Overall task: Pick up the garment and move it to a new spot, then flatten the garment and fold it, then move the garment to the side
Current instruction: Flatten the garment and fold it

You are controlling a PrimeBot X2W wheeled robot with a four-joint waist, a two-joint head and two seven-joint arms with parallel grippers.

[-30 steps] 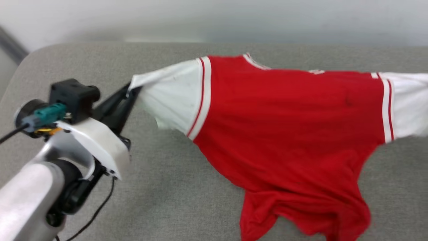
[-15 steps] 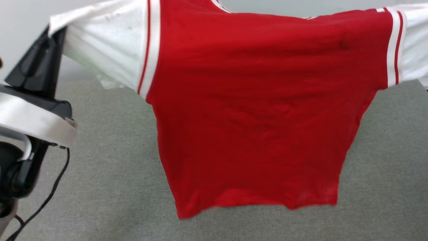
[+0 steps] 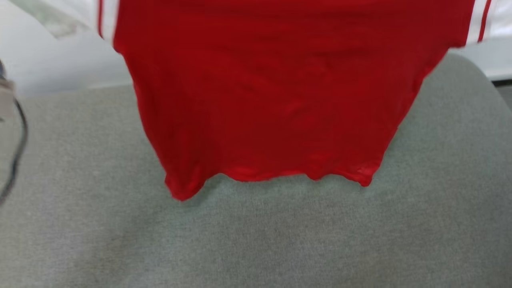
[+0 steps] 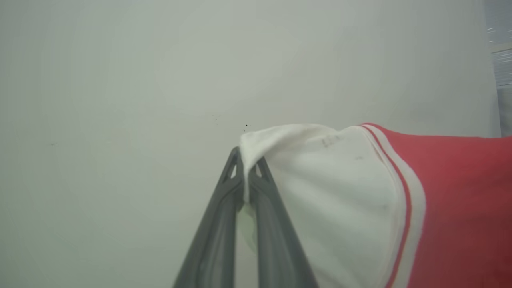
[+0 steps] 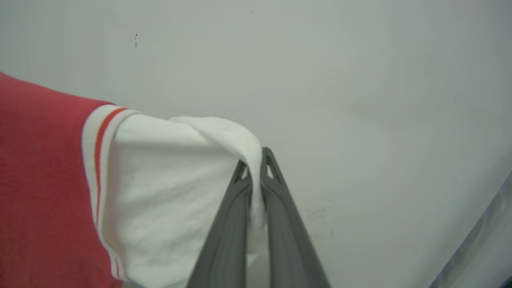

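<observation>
Left sleeve (image 4: 320,192): faint dark marks near its top, too small to read. My left claw (image 4: 248,160) is pressed together, pinching that white sleeve's edge, pale wall (image 4: 120,80) behind. Head view, blurred: dark cable (image 3: 18,152) at the far left edge. The shirt (image 3: 272,100) hangs spread between my claws over the grey cushion (image 3: 256,240), with a plain red side toward me. Collar and shoulders are cut off at the top edge. Hem is wavy; can't tell if it touches the cushion. My right claw (image 5: 255,158) is pressed together too, pinching a fold of the white right sleeve (image 5: 168,180).
</observation>
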